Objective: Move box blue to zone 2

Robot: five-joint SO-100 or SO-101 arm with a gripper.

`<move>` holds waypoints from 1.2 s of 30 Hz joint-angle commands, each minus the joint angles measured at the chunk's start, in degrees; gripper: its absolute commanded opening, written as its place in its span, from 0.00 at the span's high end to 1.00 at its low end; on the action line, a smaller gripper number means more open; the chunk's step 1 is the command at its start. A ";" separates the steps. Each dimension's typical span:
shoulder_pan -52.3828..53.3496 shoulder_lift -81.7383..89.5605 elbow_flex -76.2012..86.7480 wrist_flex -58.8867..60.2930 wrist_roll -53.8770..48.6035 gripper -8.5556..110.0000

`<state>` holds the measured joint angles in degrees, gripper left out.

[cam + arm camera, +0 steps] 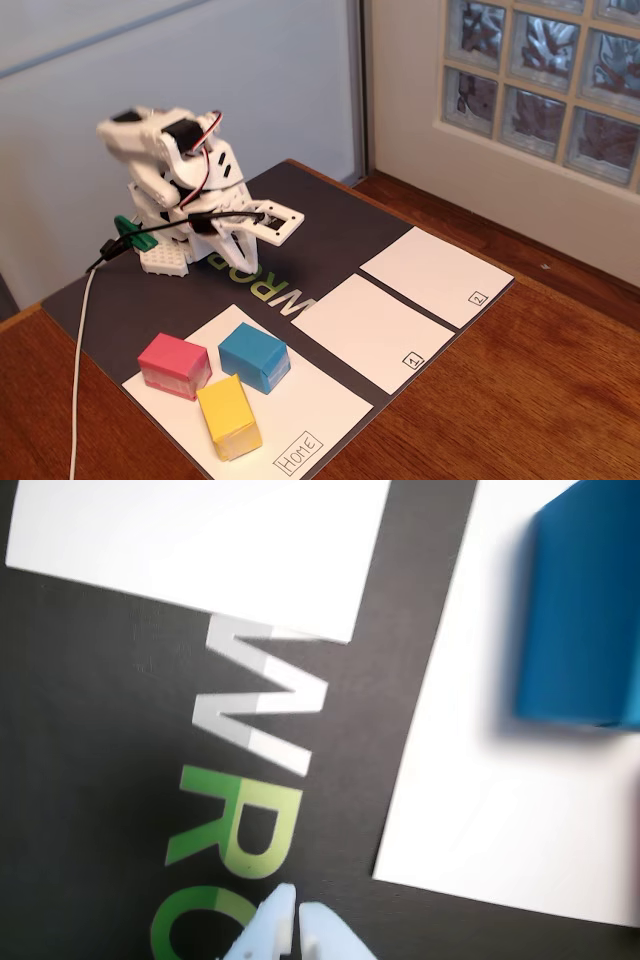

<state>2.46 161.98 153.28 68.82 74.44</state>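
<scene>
The box blue (254, 356) rests on the far part of the white Home sheet (300, 405), right of a pink block and behind a yellow block. In the wrist view the box blue (585, 610) fills the upper right, standing on that sheet (500, 800). Zone 2 (436, 275) is the white rectangle at the mat's far right, bare, and out of the wrist view. My gripper (290, 222) hangs folded near the arm's base at the back left, well away from the box. Its tips (297, 917) are pressed together at the wrist view's bottom edge, shut with nothing between them.
The pink block (174, 365) and the yellow block (229, 416) share the Home sheet. The rectangle marked 1 (372, 330) lies between Home and zone 2, and shows as the white sheet (200, 550) at the wrist view's upper left. The dark mat (330, 235) lies on a wooden table. A cable (82, 330) trails left.
</scene>
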 commanded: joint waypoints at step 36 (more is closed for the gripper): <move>19.78 -66.45 -75.94 19.42 -31.64 0.93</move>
<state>21.45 96.06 80.42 89.38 41.48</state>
